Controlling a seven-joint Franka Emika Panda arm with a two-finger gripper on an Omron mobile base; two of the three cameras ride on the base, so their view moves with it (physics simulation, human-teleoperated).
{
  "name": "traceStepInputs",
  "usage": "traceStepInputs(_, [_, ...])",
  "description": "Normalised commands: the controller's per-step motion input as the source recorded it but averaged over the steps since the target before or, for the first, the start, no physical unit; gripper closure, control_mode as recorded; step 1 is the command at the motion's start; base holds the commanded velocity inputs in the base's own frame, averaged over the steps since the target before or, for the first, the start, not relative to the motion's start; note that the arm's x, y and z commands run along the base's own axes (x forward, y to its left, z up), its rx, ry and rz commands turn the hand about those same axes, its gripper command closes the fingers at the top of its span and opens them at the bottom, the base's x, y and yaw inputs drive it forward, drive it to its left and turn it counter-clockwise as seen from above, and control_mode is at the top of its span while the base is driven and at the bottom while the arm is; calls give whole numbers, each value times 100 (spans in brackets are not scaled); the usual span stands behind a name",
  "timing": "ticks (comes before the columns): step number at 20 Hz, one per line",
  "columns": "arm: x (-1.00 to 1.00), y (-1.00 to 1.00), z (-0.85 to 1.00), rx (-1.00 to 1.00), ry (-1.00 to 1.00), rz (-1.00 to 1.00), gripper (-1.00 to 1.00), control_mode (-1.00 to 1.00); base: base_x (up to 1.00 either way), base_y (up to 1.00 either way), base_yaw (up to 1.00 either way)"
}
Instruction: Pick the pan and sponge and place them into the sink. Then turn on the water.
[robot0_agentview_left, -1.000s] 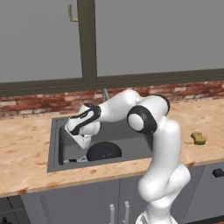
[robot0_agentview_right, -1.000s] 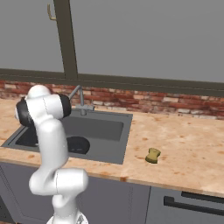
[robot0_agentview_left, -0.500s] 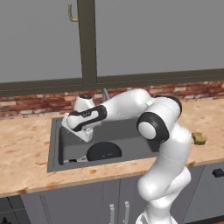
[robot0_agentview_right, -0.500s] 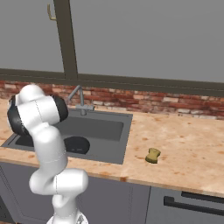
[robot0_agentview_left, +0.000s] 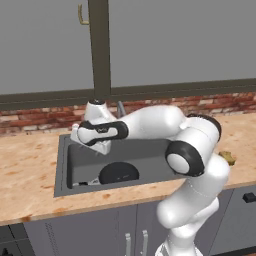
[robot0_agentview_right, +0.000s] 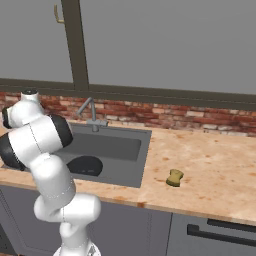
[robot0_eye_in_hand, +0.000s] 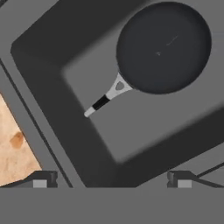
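- Pan (robot0_agentview_left: 118, 172) lies flat on the floor of the sink (robot0_agentview_left: 150, 159), toward the front left, its short grey handle pointing to the sink's left front corner; in the hand view the pan (robot0_eye_in_hand: 164, 47) sits clear of the walls with nothing gripping it.
- Above it, the tool (robot0_eye_in_hand: 111, 179) hangs over the left part of the sink with its two tips spread wide and nothing between them.
- By my reading, the pan step is done and the sponge step is the one in hand, though nothing has reached for the sponge yet.
- Sponge (robot0_agentview_right: 174, 177), a small yellow-olive block, rests on the surface (robot0_agentview_right: 210, 165) to the right of the sink, well apart from the tool; from the left base view the sponge (robot0_agentview_left: 227, 157) peeks out just behind the arm's elbow.
- The next move, as I judge it, calls for lifting the arm out over the sink rim, swinging it right across the surface, coming down on the sponge with the tips either side of it, then closing. The block is small and low, so the tips would need to get right down near the surface.
- Farther back, the faucet (robot0_agentview_right: 89, 110) stands at the rear rim of the sink, and I see no stream from it, so the water is not yet on.
- Behind that run a brick strip and grey window panes. I can read no brand, label or writing anywhere.
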Motion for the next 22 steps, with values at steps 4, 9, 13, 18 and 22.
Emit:
traceStepInputs(4, [-22, -22, 29, -3, -6, 16, -100, -100, 0, 0, 0])
traceStepInputs(9, [-23, -28, 28, -3, -5, 14, -100, -100, 0, 0, 0])
traceStepInputs(13, [-26, -26, 24, -2, -1, 11, -100, -100, 0, 0, 0])
traceStepInputs(18, [-34, -30, 15, -3, -2, 9, -100, -100, 0, 0, 0])
traceStepInputs(22, [-24, -30, -1, -4, -3, 12, -100, -100, 0, 0, 0])
